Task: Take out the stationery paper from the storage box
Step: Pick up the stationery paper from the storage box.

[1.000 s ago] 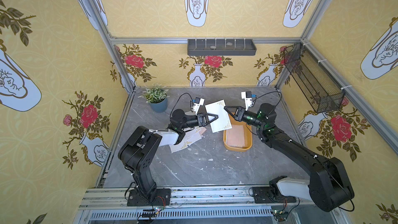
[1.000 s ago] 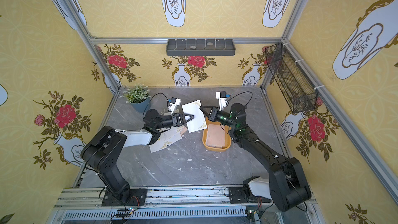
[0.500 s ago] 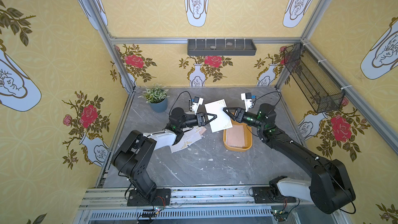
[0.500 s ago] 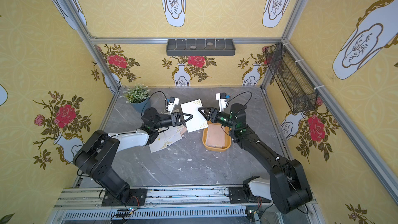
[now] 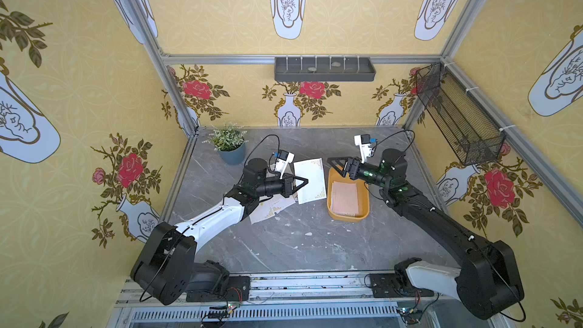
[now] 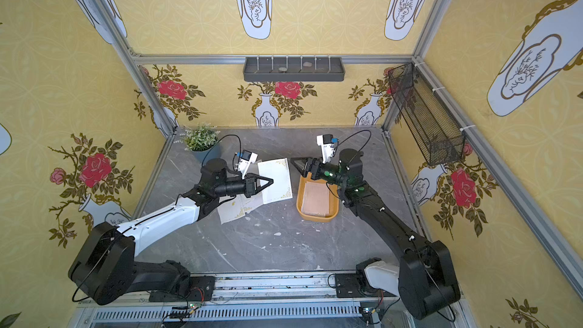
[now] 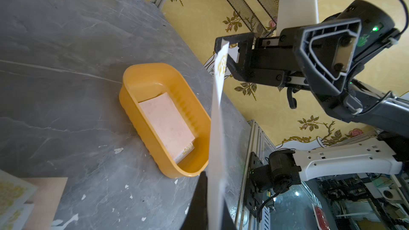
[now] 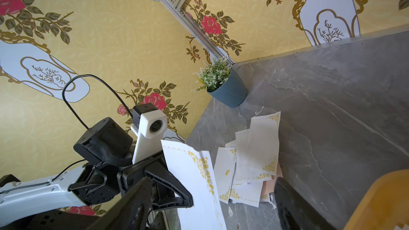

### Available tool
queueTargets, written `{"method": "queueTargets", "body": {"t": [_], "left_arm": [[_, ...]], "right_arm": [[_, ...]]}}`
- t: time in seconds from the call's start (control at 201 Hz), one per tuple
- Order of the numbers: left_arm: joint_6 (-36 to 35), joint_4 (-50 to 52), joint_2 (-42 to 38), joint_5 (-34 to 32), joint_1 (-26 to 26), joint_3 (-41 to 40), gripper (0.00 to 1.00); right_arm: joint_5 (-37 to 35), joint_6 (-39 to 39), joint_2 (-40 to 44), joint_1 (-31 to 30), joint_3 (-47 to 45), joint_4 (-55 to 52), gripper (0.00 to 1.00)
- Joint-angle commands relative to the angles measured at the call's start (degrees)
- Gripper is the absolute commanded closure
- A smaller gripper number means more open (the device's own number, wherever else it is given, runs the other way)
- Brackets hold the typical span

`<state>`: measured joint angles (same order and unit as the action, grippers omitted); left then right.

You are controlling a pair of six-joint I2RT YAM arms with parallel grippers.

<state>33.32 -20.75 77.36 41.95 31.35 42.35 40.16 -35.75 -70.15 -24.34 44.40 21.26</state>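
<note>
Left pincer [image 5: 304, 181] clamped on edge of white gold-cornered sheet [image 5: 312, 173], which is raised off worktop [image 5: 299, 241] between both arms. Right pincer [image 5: 333, 165] wide, nothing in it, hovering over 12 o'clock end of storage box [image 5: 331, 212], apart from that sheet. Storage box on worktop at 3 o'clock of raised sheet; peach sheet [image 5: 345, 197] flat inside, gold-printed white corner [image 7: 187, 150] showing beneath it. Loose sheets [image 5: 271, 209] piled on worktop at 7 o'clock of raised sheet, partly under left arm
</note>
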Motion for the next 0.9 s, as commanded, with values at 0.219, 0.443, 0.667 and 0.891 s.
{"method": "queueTargets", "body": {"t": [0.219, 0.443, 0.667, 0.891], "left_arm": [[-2.5, 0.97, -1.29, 1.37, 0.02, -0.56, 1.0], [-1.75, -0.34, -0.57, 2.77, 0.05, -0.34, 1.0], [-1.47, -0.47, 0.4, 3.22, 0.02, 0.02, 1.0], [-1.51, -0.49, 0.54, 3.18, 0.02, -0.08, 1.0]], "right_arm": [[8.53, -1.75, -6.72, -0.51, 1.18, 8.56, 0.17], [13.72, -5.43, -11.59, -2.75, 1.8, 18.35, 0.33], [14.95, -6.26, -13.7, -3.7, 2.31, 21.01, 0.67], [13.53, -5.02, -12.07, -3.7, 1.47, 19.28, 1.0]]}}
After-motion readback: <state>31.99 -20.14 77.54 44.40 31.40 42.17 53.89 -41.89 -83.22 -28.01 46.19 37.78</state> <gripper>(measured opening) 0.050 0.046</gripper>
